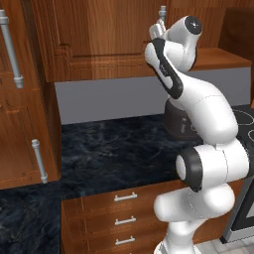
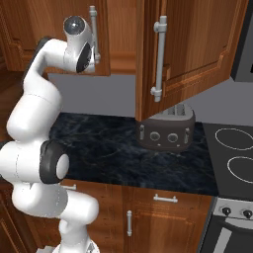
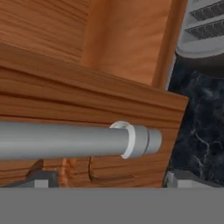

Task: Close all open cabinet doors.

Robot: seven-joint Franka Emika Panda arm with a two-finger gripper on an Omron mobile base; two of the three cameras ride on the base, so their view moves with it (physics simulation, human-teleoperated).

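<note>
The step in hand was judged to be the approach to a wall-cabinet door [image 2: 74, 29] near twelve o'clock over the worktop [image 2: 108, 143], with the pincer [image 2: 94, 57] raised close to that door's grey bar handle [image 2: 93, 29]. In the hand view the handle [image 3: 78, 141] was seen lying across the frame just beyond the two finger tips [image 3: 41, 178], which stood wide apart and gripped nothing; whether the door was touched could not be told. A second door [image 2: 197, 49], at about one o'clock, was seen in the right base view swung well out over the toaster [image 2: 165, 131], its own bar handle [image 2: 159, 57] facing the camera. The next move was judged to call for a push on an open panel towards its frame. In the left base view the swung door was not made out, yet the drawer fronts [image 1: 124, 213] under the worktop [image 1: 109, 149] and a tall side cabinet [image 1: 22, 99] at nine o'clock were given there.
</note>
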